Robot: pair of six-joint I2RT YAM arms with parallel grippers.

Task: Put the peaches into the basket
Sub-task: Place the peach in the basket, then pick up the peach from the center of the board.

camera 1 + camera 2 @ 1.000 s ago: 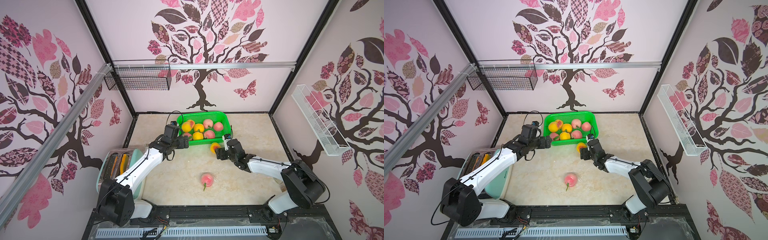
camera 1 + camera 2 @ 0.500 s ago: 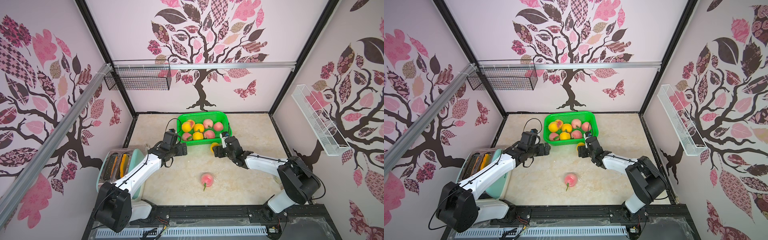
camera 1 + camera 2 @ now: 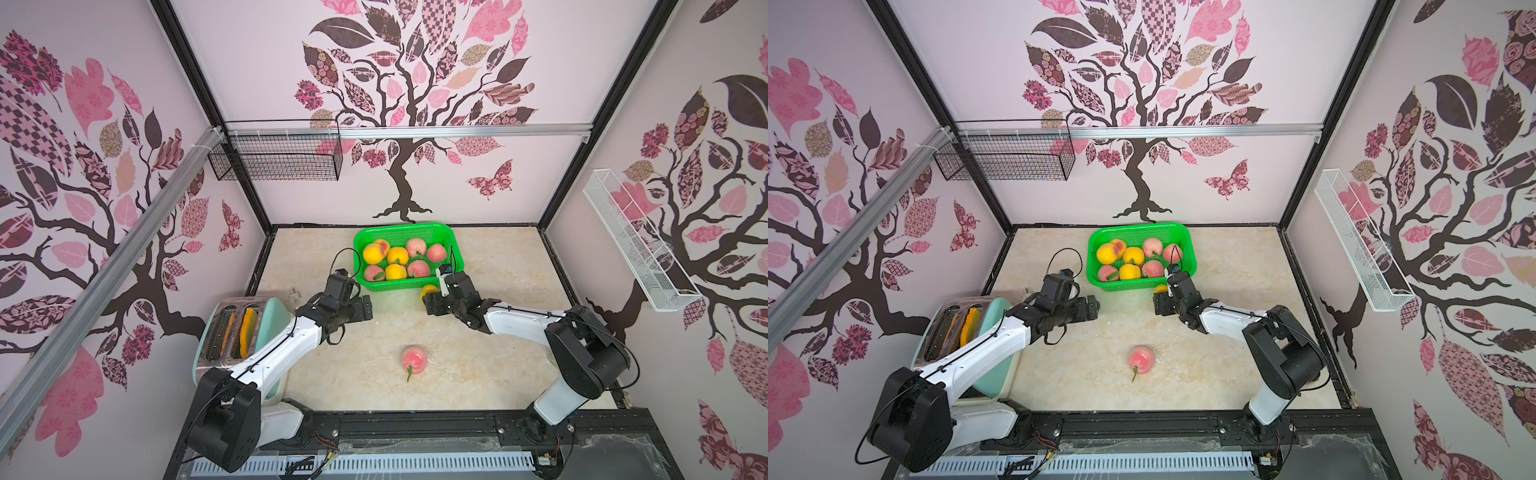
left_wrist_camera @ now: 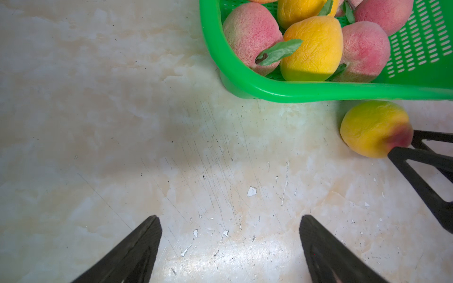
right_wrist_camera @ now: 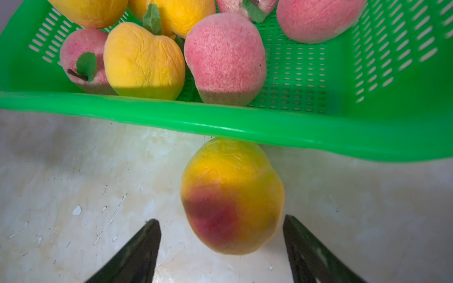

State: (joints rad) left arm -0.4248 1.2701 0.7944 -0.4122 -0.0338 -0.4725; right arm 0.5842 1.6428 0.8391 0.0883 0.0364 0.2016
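The green basket (image 3: 403,227) (image 3: 1138,226) stands at the back of the table and holds several peaches (image 3: 397,255) (image 4: 311,49) (image 5: 144,61). A yellow-orange peach with a red spot (image 3: 428,289) (image 3: 1160,287) (image 4: 367,127) (image 5: 232,196) lies on the table against the basket's front rim (image 5: 220,122). My right gripper (image 3: 430,300) (image 5: 220,223) is open, and its fingertips straddle the red end of this peach. A pink peach (image 3: 413,359) (image 3: 1142,359) lies alone near the table's front. My left gripper (image 3: 365,307) (image 4: 230,220) hangs open over bare table, left of the basket's front corner (image 4: 245,85).
A toaster (image 3: 232,332) stands at the front left beside the left arm. A black wire basket (image 3: 274,162) hangs on the back wall. On the right wall there is a white wire rack (image 3: 636,245).
My left gripper has drawn back from the basket's front left corner toward the table's front. My right gripper has edged closer to the yellow-orange peach at the basket's front rim.
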